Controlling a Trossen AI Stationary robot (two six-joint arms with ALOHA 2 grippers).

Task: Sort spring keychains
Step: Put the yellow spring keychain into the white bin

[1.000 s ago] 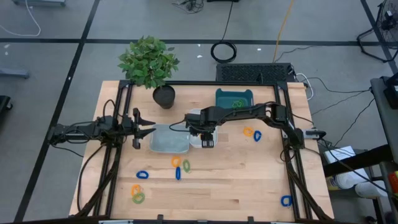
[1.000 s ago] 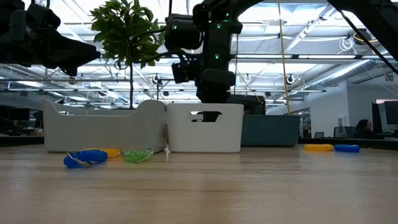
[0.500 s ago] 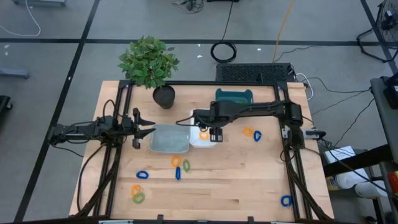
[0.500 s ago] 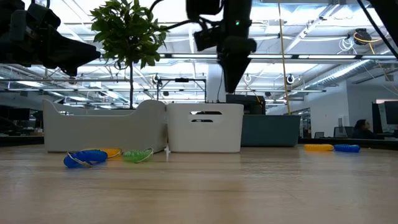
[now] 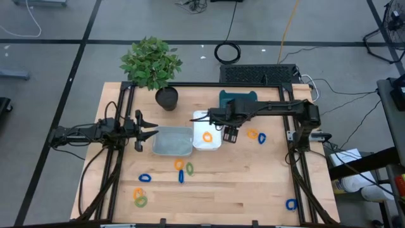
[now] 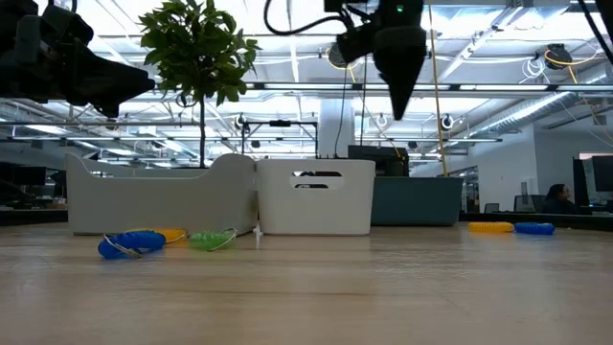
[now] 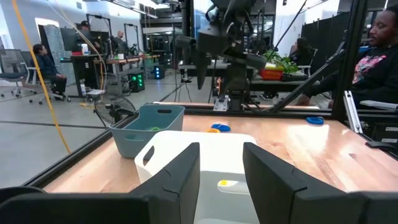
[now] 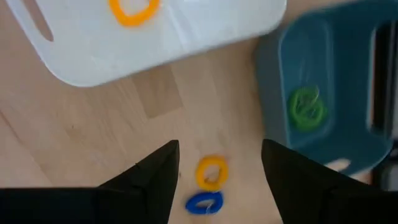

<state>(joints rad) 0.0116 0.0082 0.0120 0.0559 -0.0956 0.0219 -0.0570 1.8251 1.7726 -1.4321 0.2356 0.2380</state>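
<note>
Orange is showing inside the white tray [image 5: 207, 140]: one orange keychain [image 5: 207, 137] is lying on its floor, also seen from the right wrist [image 8: 132, 12]. The right gripper [image 5: 230, 134] is hanging above the wood just beside that tray's right edge, its fingers [image 8: 146, 180] standing apart with nothing between them. In the low view it is hovering high over the table [image 6: 397, 72], just past the tray's right side.

The teal tray [image 5: 238, 99] is sitting behind the white one, and a green keychain [image 8: 306, 107] is lying in it. A clear tray [image 5: 172, 141] is touching the white tray's left side.

On the bare table [image 5: 253, 183], an orange loop [image 5: 252, 134] and a blue loop [image 5: 262, 138] are lying side by side to the right of the right gripper; the right wrist view is showing both below its fingers. In front of the clear tray, an orange one [image 5: 179, 164], a green one [image 5: 189, 169] and a blue one [image 5: 181, 176] are clustering together, with another blue one [image 5: 145, 178] lying to their left. Near the front left corner, an orange one [image 5: 137, 192] and a green one [image 5: 140, 201] are touching. A lone blue one [image 5: 290, 204] is lying near the front right corner.

The left gripper [image 5: 142, 130] is waiting just left of the clear tray, its fingers [image 7: 184, 171] spread and empty.

A potted plant [image 5: 153, 65] is standing at the back left.
</note>
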